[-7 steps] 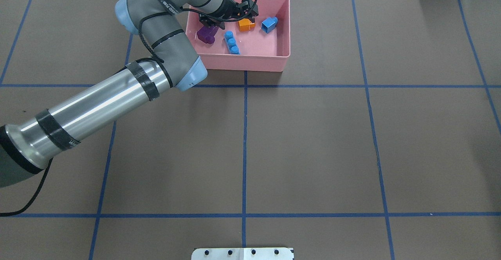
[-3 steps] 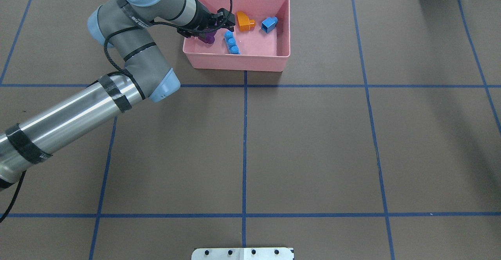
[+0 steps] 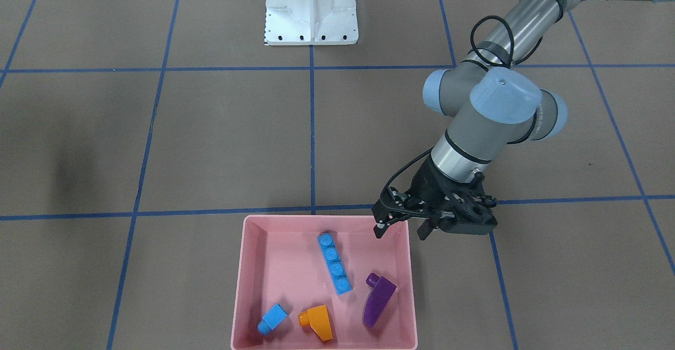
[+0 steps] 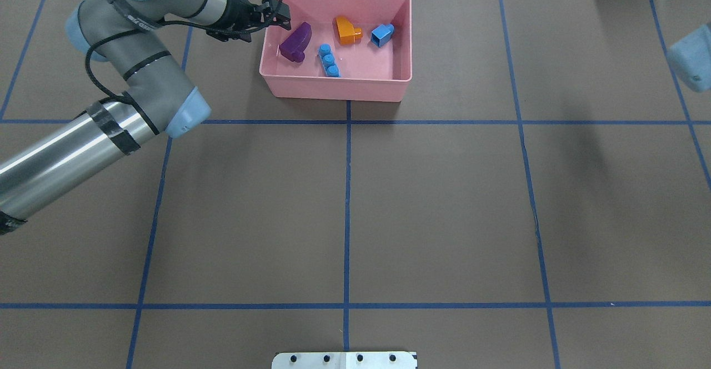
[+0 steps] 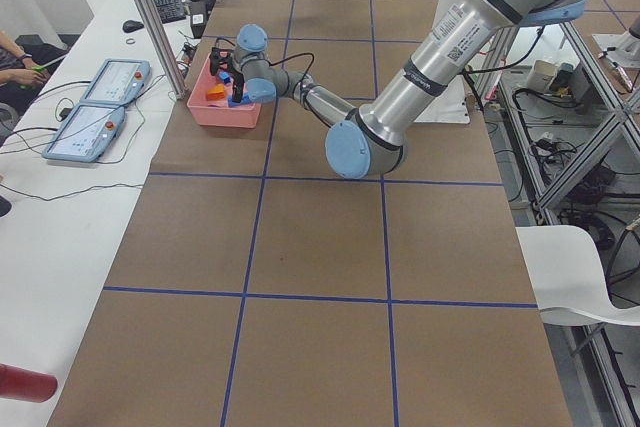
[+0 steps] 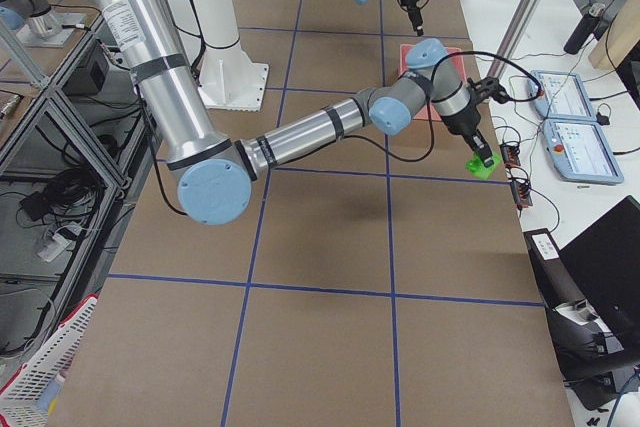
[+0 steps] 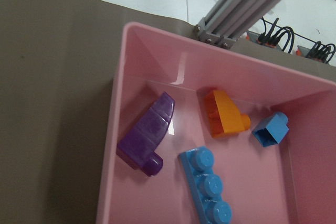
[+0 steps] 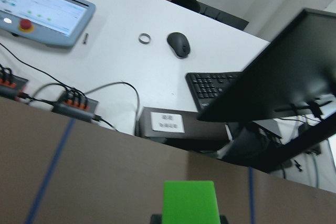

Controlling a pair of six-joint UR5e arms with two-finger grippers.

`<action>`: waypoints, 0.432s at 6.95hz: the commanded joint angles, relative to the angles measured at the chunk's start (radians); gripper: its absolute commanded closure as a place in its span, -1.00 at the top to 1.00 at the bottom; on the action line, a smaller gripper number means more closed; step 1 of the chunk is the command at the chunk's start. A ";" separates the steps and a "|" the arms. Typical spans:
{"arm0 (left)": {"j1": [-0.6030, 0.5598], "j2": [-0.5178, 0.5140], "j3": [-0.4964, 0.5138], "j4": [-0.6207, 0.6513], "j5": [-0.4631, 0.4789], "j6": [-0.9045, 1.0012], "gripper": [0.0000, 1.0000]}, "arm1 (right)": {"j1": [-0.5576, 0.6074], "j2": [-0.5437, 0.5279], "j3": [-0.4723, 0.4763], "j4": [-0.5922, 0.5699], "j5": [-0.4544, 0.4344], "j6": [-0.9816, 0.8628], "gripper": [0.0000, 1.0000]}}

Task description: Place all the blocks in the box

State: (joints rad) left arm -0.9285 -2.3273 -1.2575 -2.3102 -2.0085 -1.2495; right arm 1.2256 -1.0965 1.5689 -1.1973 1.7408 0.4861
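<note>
The pink box (image 4: 339, 88) stands at the table's far edge, also in the front view (image 3: 240, 287) and left wrist view (image 7: 113, 145). In it lie the purple sloped block (image 4: 295, 41), the orange sloped block (image 4: 347, 30), the tiny blue block (image 4: 382, 34) and the long blue block (image 4: 329, 60). My left gripper (image 4: 276, 16) is open and empty, above the box's left rim (image 3: 401, 232). My right gripper (image 6: 480, 152) is shut on the green block (image 6: 481, 165), which also shows in the right wrist view (image 8: 189, 203), near the table's far right edge.
The white robot base (image 3: 311, 10) sits at the near middle. An aluminium post (image 7: 252, 3) and cables stand right behind the box. An operators' desk with teach pendants (image 5: 90, 117) lies beyond the far edge. My right arm's wrist (image 4: 689, 66) shows at the overhead view's right edge.
My left arm has drawn back to the left, taking its open gripper from over the orange block to the box's left rim. My right arm's wrist has come into the overhead view.
</note>
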 commanded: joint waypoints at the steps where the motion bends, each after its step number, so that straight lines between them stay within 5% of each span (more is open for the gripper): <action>1: -0.196 0.058 -0.007 0.006 -0.199 0.010 1.00 | -0.147 0.227 -0.064 -0.001 -0.003 0.272 -1.00; 3: -0.301 0.156 -0.045 0.005 -0.231 0.019 1.00 | -0.271 0.366 -0.122 0.024 -0.051 0.386 -1.00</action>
State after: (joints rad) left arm -1.1640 -2.2288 -1.2783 -2.3052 -2.2142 -1.2347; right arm 1.0350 -0.8244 1.4955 -1.1905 1.7267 0.8033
